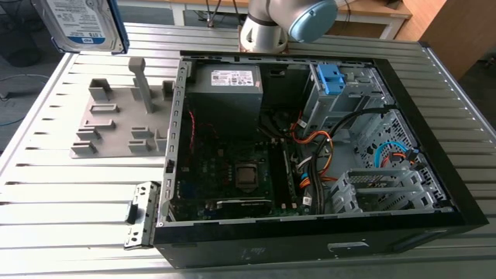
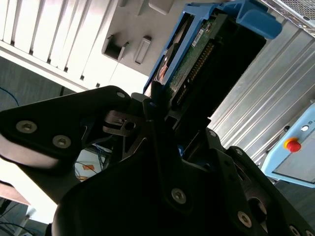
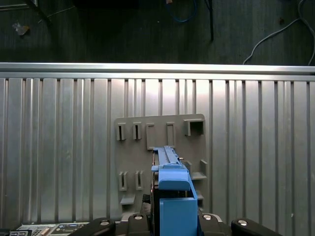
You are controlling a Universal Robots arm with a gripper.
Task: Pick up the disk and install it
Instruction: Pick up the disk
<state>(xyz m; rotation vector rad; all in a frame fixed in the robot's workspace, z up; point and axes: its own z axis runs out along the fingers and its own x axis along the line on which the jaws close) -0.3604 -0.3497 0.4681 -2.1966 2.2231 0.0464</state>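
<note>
Silver metal framed in blue plastic at the top of the exterior view's left: the disk (image 1: 81, 23), label toward the camera, its upper part cut off by the frame's edge. Overlaps the corner of the slatted table (image 1: 69, 203) in the picture and touches nothing around it; height above the slats impossible to judge.

In the second wrist view, black gripper (image 2: 172, 105) clenched on the disk, one of its fingers (image 2: 155, 115) pressed flat against the drive's side. Green circuit board and connector row seen edge-on, blue bracket (image 2: 253, 22) capping the far end. Contact on the other side hidden behind the gripper's own body. In the first wrist view the bracket's blue edge covers the drive's metal.

Beyond the disk in the first wrist view, well apart from it: grey fixture plate (image 3: 162, 128) with upright tabs and slots, bare slats on its left, right and far sides.

In the exterior view, just beside that plate on the exterior view's right: black computer case (image 1: 310, 244), side open. Crowded inside with the grey power-supply box (image 1: 225, 93), motherboard (image 1: 225, 168), cables (image 1: 317, 157) and, in the upper right corner, a metal drive cage (image 1: 349, 93) bearing a blue latch piece (image 1: 329, 78). Arm's base (image 1: 279, 26) standing behind the case's far wall, its top cut off by the frame.
</note>
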